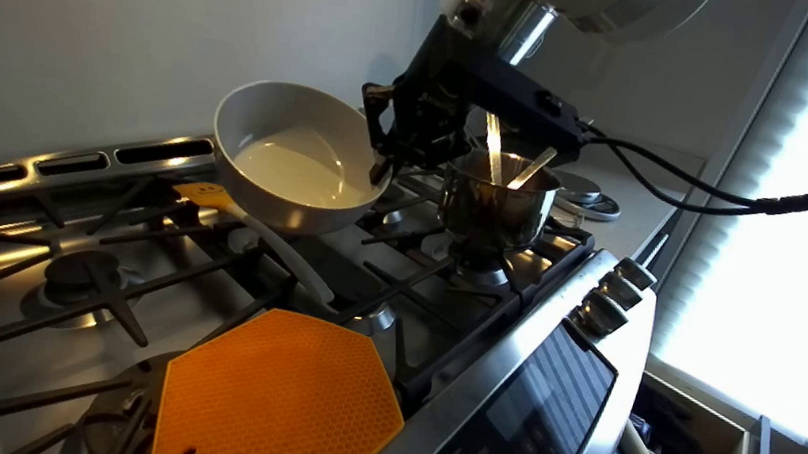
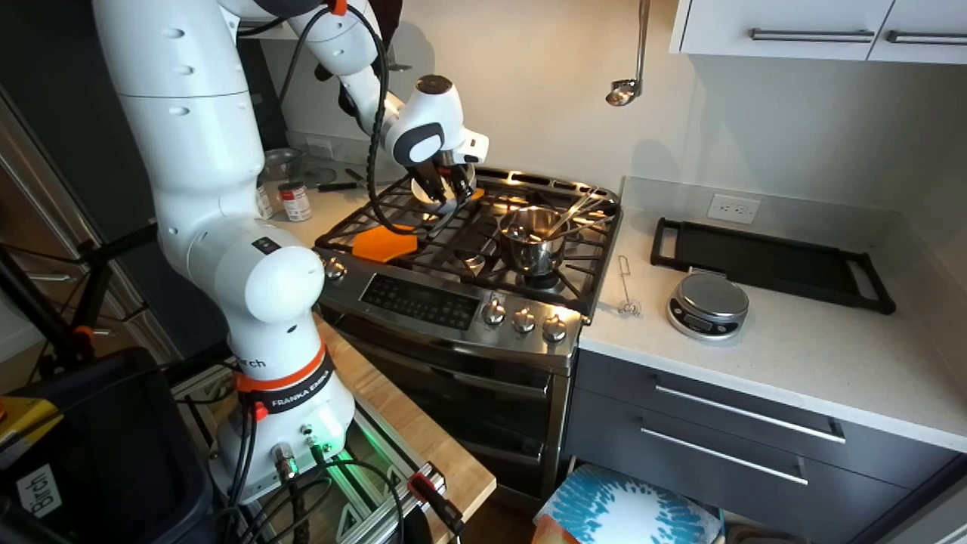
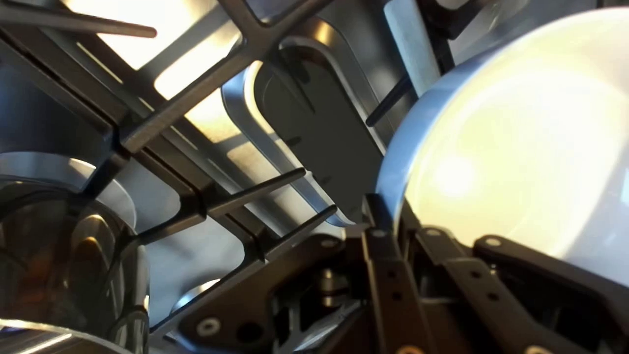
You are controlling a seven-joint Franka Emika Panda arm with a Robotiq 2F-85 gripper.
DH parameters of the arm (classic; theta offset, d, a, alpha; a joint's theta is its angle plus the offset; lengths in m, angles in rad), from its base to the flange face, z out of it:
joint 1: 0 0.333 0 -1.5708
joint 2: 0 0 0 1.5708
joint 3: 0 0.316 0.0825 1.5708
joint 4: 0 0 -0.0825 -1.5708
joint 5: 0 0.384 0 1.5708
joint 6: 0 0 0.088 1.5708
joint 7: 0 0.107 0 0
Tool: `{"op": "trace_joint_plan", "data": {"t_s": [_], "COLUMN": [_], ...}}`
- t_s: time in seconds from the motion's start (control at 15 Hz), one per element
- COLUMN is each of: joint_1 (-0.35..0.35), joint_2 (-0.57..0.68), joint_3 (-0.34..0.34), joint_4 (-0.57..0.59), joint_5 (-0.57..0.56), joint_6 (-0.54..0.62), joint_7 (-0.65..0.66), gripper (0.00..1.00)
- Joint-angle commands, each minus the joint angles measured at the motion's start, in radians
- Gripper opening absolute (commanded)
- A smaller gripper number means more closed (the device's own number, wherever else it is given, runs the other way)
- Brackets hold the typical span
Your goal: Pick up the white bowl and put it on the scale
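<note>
Where lit, glossy white bowl (image 1: 295, 161).

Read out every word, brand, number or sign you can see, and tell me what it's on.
"FRANKA EMI", rest curving away: black band on the robot base.
"rch", start unclear: robot arm, above the orange ring.
"Birch", tilted sideways: white label on the dark bin.
Too small or blurred to read: cans, stove panel, scale, black housing above the fingers.

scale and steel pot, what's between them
In an exterior view, some stove grate and a small wire whisk on the counter lie between the pot and the scale.
</note>
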Motion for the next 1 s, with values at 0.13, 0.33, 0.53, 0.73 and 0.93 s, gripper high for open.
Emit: {"op": "trace_joint_plan", "data": {"t_s": [0.13,0.33,0.53,0.73,0.93], "joint_1": [-0.022,-0.045,-0.039,-0.015,0.018], "joint_2": [0.111,0.145,0.181,0.196,0.185], "joint_3": [-0.025,-0.045,-0.087,-0.128,-0.188], "joint_4": [0.029,0.053,0.097,0.126,0.120], "joint_5": [0.069,0.093,0.034,0.080,0.137], "joint_6": [0.207,0.315,0.388,0.441,0.520], "joint_7": [0.069,0.098,0.188,0.176,0.172], "gripper": [0.02,0.02,0.02,0.02,0.02]}}
